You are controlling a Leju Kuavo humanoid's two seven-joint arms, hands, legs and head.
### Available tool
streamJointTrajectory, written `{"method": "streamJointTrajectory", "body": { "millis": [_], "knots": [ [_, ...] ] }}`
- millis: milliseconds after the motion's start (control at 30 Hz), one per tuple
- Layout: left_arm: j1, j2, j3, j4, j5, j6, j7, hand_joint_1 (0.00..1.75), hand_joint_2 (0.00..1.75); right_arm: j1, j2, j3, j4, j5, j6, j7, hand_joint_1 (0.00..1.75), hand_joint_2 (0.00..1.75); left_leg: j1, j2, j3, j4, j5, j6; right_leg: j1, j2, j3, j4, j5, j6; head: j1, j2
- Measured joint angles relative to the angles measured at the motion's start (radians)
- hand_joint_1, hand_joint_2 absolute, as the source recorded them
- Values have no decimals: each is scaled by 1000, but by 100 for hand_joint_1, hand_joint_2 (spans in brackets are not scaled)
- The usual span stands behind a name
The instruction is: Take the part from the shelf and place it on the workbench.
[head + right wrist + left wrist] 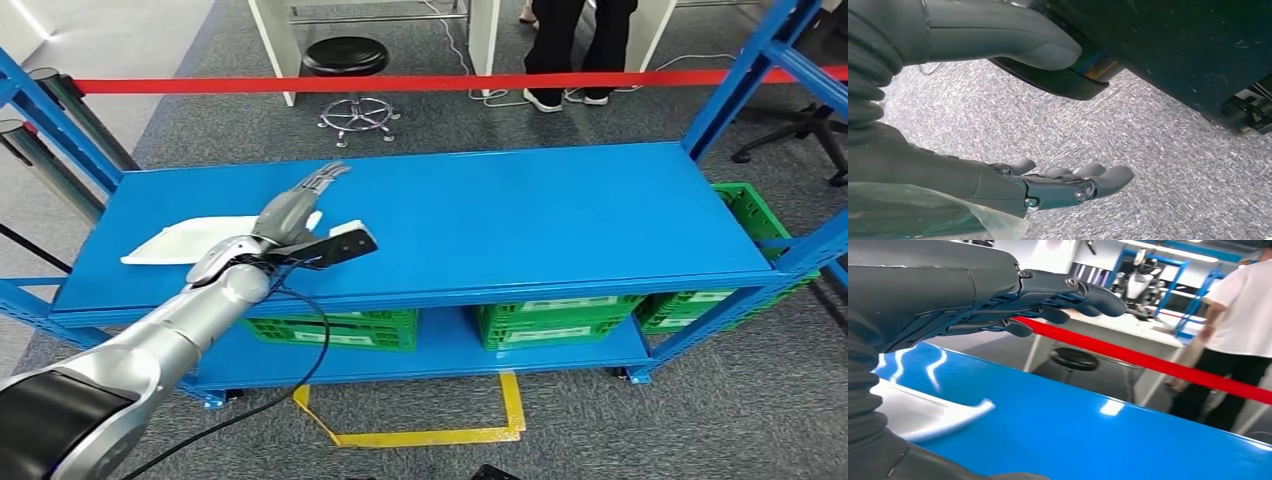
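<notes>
On crate fronts (560,304), white labels too blurred to read.

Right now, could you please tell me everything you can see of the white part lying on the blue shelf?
The white part is a flat, shallow, tray-like piece, elongated and tapering to a point at one end, with a slightly raised curved edge seen in the left wrist view. It looks like smooth white plastic. It lies flat on the top level of the blue shelf, near its left end. The left robot hand hangs over its inner end with fingers extended; whether it touches the part cannot be told.
</notes>
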Motion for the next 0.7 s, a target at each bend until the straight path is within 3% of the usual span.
{"method": "streamJointTrajectory", "body": {
  "millis": [67,200,267,333,367,400,433,533,600,700],
  "knots": [
    [-9,5,-1,16,-24,-12,29,0,175,-3,0,0,0,6,2,20,0,175,-3,-1,40,-92,24,7,3,-2,-1,1,-4,9,1,0],
    [-14,23,-6,43,-74,-29,87,0,175,-9,-2,0,0,10,-7,80,0,175,-3,0,51,-122,15,25,4,-7,-8,3,-15,27,2,0],
    [-15,36,-10,53,-95,-23,110,0,175,-12,-3,0,0,9,-10,99,0,175,1,1,55,-128,16,34,4,-9,-39,72,-56,33,4,0],
    [-13,50,-13,64,-112,-16,130,0,175,-19,-3,0,0,7,-12,108,0,175,-1,2,55,-128,15,39,5,-11,-93,197,-110,35,5,0],
    [-10,56,-14,70,-118,-14,137,0,175,-22,-3,0,0,7,-12,110,0,175,-2,2,55,-127,14,40,5,-12,-113,245,-122,36,5,0],
    [-8,61,-15,75,-123,-13,143,0,175,-24,-3,0,0,7,-12,110,0,175,-3,2,55,-127,14,41,5,-13,-120,261,-116,35,5,0],
    [-6,66,-16,79,-128,-12,149,0,175,-24,-3,-1,0,7,-13,110,0,175,-4,1,56,-127,14,41,5,-14,-110,240,-91,33,5,0],
    [-6,79,-18,87,-152,-4,172,0,175,-13,-4,-2,0,8,-17,107,0,175,-6,-3,55,-123,12,36,6,-13,-37,73,-3,26,5,0],
    [-6,88,-20,93,-169,1,189,0,175,-7,-4,-3,0,9,-21,102,0,175,-9,-2,46,-119,16,27,8,-11,-11,15,-5,20,5,0],
    [-8,99,-21,101,-178,-9,203,0,175,-6,-2,-4,0,9,-26,97,0,175,-10,1,38,-114,15,12,5,-8,0,-2,-10,7,3,0]
  ]
}}
